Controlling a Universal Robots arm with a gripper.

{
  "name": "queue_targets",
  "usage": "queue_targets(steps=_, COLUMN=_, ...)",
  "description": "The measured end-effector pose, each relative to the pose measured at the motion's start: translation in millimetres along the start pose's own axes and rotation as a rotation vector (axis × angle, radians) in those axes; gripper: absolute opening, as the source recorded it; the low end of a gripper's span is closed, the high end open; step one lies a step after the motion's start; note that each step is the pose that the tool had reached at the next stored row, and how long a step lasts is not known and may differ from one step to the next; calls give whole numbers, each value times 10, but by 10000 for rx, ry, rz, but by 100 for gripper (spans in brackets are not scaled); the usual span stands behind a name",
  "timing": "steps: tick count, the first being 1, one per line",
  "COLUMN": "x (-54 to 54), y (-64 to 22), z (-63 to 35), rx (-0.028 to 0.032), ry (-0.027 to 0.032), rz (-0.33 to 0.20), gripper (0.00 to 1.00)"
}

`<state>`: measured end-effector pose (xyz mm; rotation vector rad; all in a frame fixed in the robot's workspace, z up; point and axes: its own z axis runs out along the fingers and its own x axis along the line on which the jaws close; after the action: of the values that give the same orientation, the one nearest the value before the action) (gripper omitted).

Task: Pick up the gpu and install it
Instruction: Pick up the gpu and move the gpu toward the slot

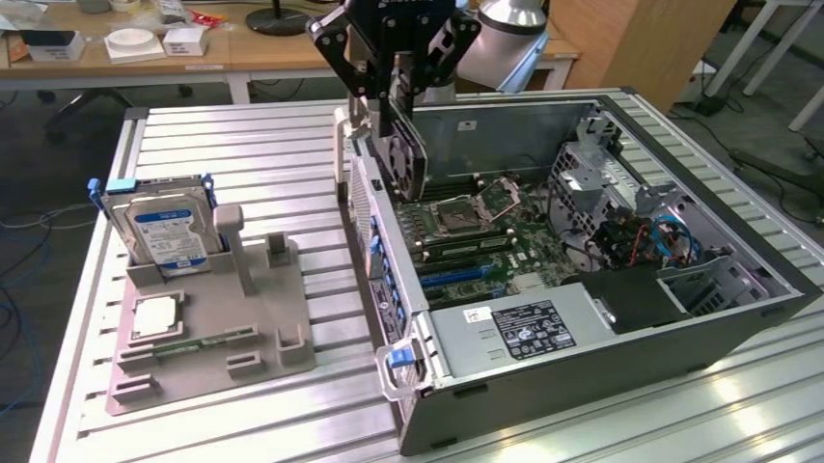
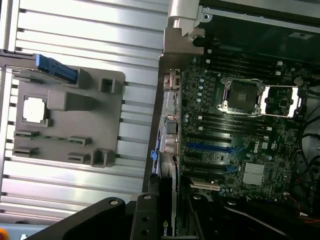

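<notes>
We saw the black two-fingered gripper [image 1: 393,108] pinching the gpu [image 1: 404,162], a slim, dark, flat circuit card, by its upper part. The card hung on edge, slightly tilted, over the open grey metal computer case [image 1: 580,386]. It was above the case wall on the exterior view's left, over the edge of the green motherboard [image 1: 515,241]. We could not tell whether it touched either. In the wrist view the card's lower edge lay near the long blue expansion slot [image 2: 210,147], clear of the silver processor socket [image 2: 243,95].

On the slatted aluminium table [image 1: 258,145], to the exterior view's left of the case, lay a grey plastic holder [image 1: 258,309]. It carried a boxy silver hard drive with a blue-white label [image 1: 161,230] standing upright, a square silver processor chip [image 1: 154,316] lying flat, and a narrow green memory stick [image 1: 193,342] just beside the chip.
</notes>
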<state>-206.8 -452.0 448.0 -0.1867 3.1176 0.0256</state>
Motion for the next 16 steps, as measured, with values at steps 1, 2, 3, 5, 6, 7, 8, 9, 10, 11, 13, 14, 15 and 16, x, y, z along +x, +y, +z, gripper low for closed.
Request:
queue_targets(steps=1, x=-1, y=0, z=0, rx=2, ry=-1, rz=89, gripper=26)
queue_targets(steps=2, x=-2, y=0, z=0, rx=4, ry=-3, rz=180, gripper=26)
queue_targets(steps=3, x=-3, y=0, z=1, rx=6, ry=-4, rz=290, gripper=26)
queue_targets(steps=5, x=-4, y=-1, z=1, rx=10, ry=-8, rz=528, gripper=26)
queue_targets(steps=6, x=-4, y=-1, z=2, rx=12, ry=-10, rz=653, gripper=26)
queue_targets(steps=7, x=-4, y=-1, z=2, rx=15, ry=-12, rz=776, gripper=26)
queue_targets(steps=8, x=-5, y=-1, z=2, rx=18, ry=-13, rz=889, gripper=26)
queue_targets(steps=9, x=-10, y=0, z=3, rx=18, ry=-15, rz=962, gripper=26)
queue_targets(steps=10, x=-20, y=-1, z=3, rx=19, ry=-15, rz=992, gripper=26)
queue_targets(steps=11, x=-30, y=-3, z=3, rx=20, ry=-15, rz=1023, gripper=26)
queue_targets(steps=13, x=-39, y=-5, z=4, rx=22, ry=-18, rz=1144, gripper=26)
queue_targets(steps=14, x=-48, y=-6, z=4, rx=23, ry=-18, rz=1183, gripper=26)
queue_targets(steps=15, x=-58, y=-7, z=4, rx=24, ry=-18, rz=1219, gripper=26)
queue_targets(steps=16, x=-68, y=-8, z=5, rx=23, ry=-19, rz=1249, gripper=26)
